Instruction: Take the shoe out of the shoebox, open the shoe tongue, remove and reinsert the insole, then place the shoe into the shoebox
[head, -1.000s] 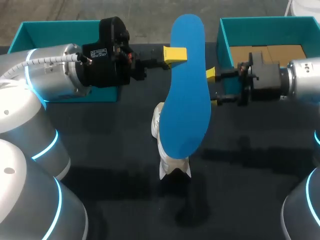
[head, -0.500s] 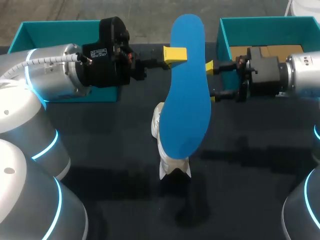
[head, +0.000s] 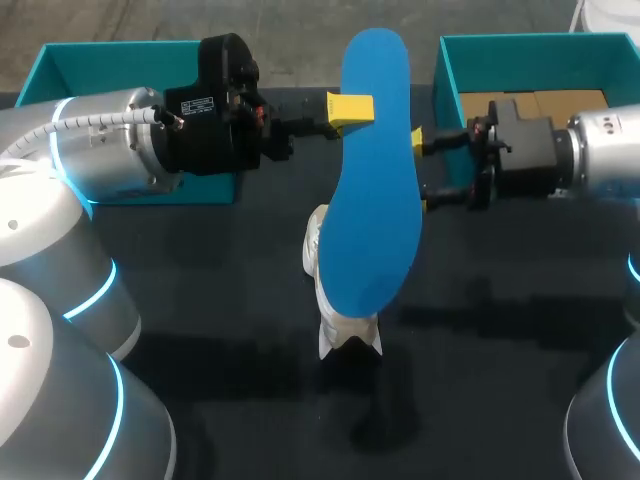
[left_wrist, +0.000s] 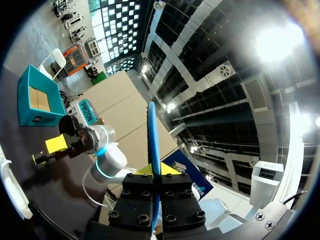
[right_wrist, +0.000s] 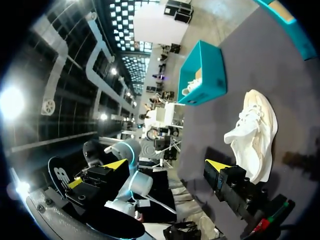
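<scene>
**Item 1, insole**: blue and out of the shoe. It is held roughly flat over the middle of the bench, with its long axis running from 12 to 6 o'clock. The left gripper is clamped on its upper part from the 9 o'clock side. In the left wrist view the insole stands edge-on, pinched between that gripper's closed fingers.

**Item 2, right gripper**: at the insole's 3 o'clock edge, fingers spread wide and holding nothing. Whether a tip touches the insole's edge cannot be made out from overhead.

**Item 3, shoe**: white, lying on the bench under the insole's lower end, towards 6 o'clock. No gripper has hold of it.

**Item 4, shoebox**: teal, at 1 o'clock. A second teal box sits at 10 o'clock.

**Status:** the shoe is out of the box and the insole is removed. The tongue is presumably already opened, since the insole came free. What is left is to reinsert the insole and put the shoe back in the shoebox.
</scene>
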